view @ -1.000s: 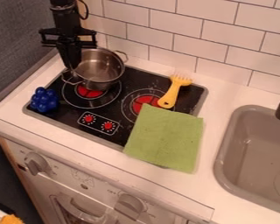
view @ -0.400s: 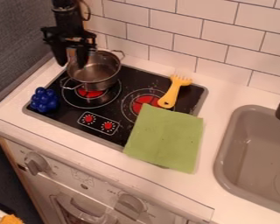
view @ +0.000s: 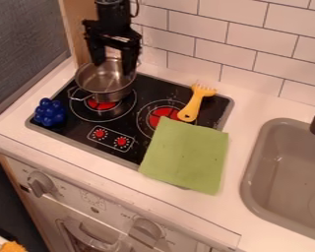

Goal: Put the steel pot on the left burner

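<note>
In the upper left, the tool, fingers apart, hangs over the steel pot; a green cloth lies below centre.

The grapes lie left of the pot, the fork right.

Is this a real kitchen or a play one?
Probably a play kitchen: there's a small stove with painted-looking red burners, a sink beside it, and a toy-like yellow fork lying on the stove.
</note>
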`<state>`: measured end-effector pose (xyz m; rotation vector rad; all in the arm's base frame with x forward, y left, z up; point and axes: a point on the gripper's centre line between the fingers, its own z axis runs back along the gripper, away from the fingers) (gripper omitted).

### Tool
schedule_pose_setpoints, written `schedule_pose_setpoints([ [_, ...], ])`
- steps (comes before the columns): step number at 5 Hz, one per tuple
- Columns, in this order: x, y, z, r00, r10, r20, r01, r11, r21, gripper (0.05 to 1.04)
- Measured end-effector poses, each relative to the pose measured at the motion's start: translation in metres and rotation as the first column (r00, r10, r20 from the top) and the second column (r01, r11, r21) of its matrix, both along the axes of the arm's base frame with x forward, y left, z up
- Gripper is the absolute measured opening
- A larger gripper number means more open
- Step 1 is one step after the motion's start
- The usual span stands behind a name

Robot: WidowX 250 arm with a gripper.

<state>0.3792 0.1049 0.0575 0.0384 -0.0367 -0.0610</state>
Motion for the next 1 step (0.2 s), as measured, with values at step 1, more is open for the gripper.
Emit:
schedule_pose_setpoints([
  [1, 0.0008, -0.0187, 0.0054, 0.999, -0.038, 0.018, 0.038, 0.999, -0.002, 1.004],
])
